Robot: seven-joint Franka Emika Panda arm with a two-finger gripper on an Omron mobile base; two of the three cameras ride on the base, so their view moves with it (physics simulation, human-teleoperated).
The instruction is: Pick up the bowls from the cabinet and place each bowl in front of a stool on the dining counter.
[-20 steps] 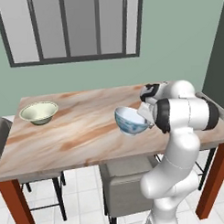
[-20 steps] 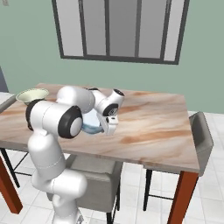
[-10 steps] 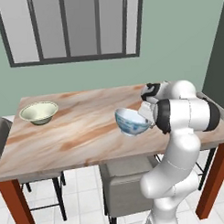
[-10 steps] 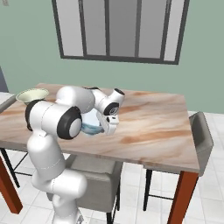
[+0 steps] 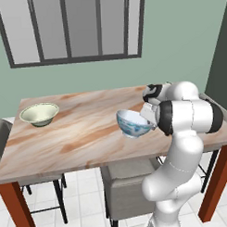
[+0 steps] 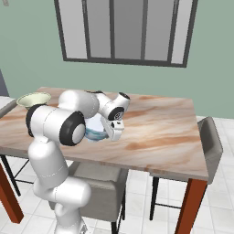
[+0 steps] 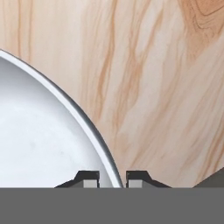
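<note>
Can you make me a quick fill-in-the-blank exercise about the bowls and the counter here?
1. The gripper holds the blue-patterned bowl by its ____, one of the fingers on each side.
2. The cream bowl rests on the dining ____.
3. The inside of the held bowl is ____ in colour.
4. On the wall behind the dining counter is a ____.

Missing words: rim; counter; white; window

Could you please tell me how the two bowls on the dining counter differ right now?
The cream bowl is wide, shallow and plain; the blue-patterned bowl is deeper, white inside. The cream bowl sits free near the counter's left end; the gripper pinches the blue-patterned bowl's rim. Both are round, but only the cream bowl is upright; the blue-patterned one is tilted.
</note>
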